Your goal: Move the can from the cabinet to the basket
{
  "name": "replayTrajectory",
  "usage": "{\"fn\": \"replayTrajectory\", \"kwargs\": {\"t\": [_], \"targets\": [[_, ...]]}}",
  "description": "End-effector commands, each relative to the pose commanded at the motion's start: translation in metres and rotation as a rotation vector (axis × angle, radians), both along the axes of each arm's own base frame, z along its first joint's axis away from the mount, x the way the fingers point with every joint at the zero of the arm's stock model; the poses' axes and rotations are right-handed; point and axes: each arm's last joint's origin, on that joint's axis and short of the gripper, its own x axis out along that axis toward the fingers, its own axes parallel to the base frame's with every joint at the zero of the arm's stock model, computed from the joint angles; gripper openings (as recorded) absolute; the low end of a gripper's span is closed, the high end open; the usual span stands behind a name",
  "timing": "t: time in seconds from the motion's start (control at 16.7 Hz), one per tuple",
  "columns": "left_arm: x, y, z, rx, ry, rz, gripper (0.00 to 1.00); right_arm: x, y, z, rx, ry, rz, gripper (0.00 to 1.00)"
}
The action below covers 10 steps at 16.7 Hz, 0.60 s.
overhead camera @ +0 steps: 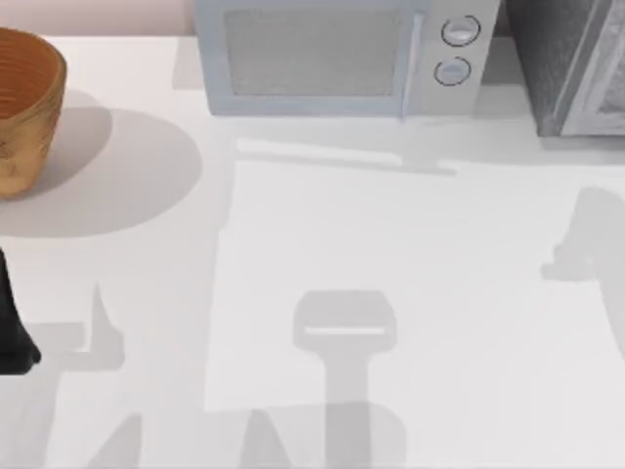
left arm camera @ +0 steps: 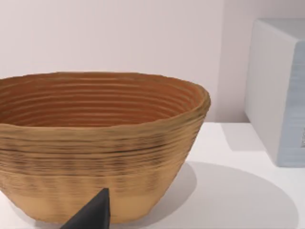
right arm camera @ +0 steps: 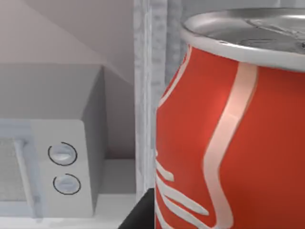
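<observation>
The can (right arm camera: pixel 228 133), red with white script and a silver top, stands upright very close in the right wrist view. One dark finger (right arm camera: pixel 138 217) of my right gripper lies against its side, so the gripper is shut on it. The other finger is hidden. The cabinet's pale frame (right arm camera: pixel 150 95) rises just behind the can, and the cabinet (overhead camera: pixel 571 68) sits at the table's far right corner. The woven basket (overhead camera: pixel 24 107) stands at the far left. My left gripper (overhead camera: pixel 12 337) is parked open at the left edge, with one fingertip (left arm camera: pixel 93 214) near the basket (left arm camera: pixel 95 143).
A light grey microwave (overhead camera: pixel 332 59) with two round knobs stands at the back centre, between basket and cabinet. Its side (left arm camera: pixel 281 95) is to the basket's right. The white table (overhead camera: pixel 391 293) carries shadows of both arms.
</observation>
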Motion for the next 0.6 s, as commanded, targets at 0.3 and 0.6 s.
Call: {"fn": "replayTrajectory", "kwargs": {"t": [0.3, 0.6], "targets": [[0.0, 0.0, 0.0, 0.0, 0.0, 0.0, 1.0, -0.021, -0.008, -0.114, 0.009, -0.021, 0.004, 0.0], [0.0, 0.0, 0.0, 0.0, 0.0, 0.0, 1.0, -0.025, -0.011, -0.164, 0.012, -0.095, 0.008, 0.0]]}}
